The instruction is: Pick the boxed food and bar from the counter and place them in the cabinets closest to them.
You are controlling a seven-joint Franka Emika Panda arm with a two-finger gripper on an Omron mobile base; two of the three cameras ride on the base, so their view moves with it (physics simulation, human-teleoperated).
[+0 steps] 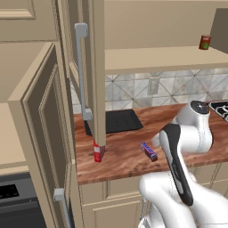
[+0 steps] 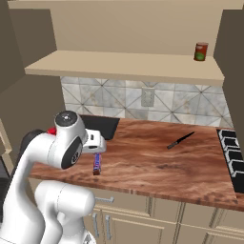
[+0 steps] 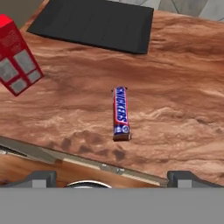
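Note:
The dark purple wrapped bar (image 3: 120, 113) lies flat on the reddish-brown counter (image 3: 175, 87), straight below my gripper (image 3: 113, 177). The two finger tips stand far apart, so the gripper is open and holds nothing. The red boxed food (image 3: 16, 59) stands upright to the bar's left. From the left base, the box (image 1: 98, 151) is partly hidden behind an open upper cabinet door (image 1: 91, 71), and the bar (image 1: 148, 151) lies near the counter's front edge. From the right base, my hand (image 2: 95, 143) hovers just above the bar (image 2: 97, 163). The open upper cabinet's tan shelf (image 2: 124, 66) runs above the counter.
A black mat (image 3: 96, 22) lies behind the bar. A black knife (image 2: 180, 140) rests mid-counter and a stove (image 2: 233, 152) is at the right. A red-and-green can (image 2: 201, 51) stands on the shelf. A tall cabinet door (image 1: 40, 133) hangs open at left.

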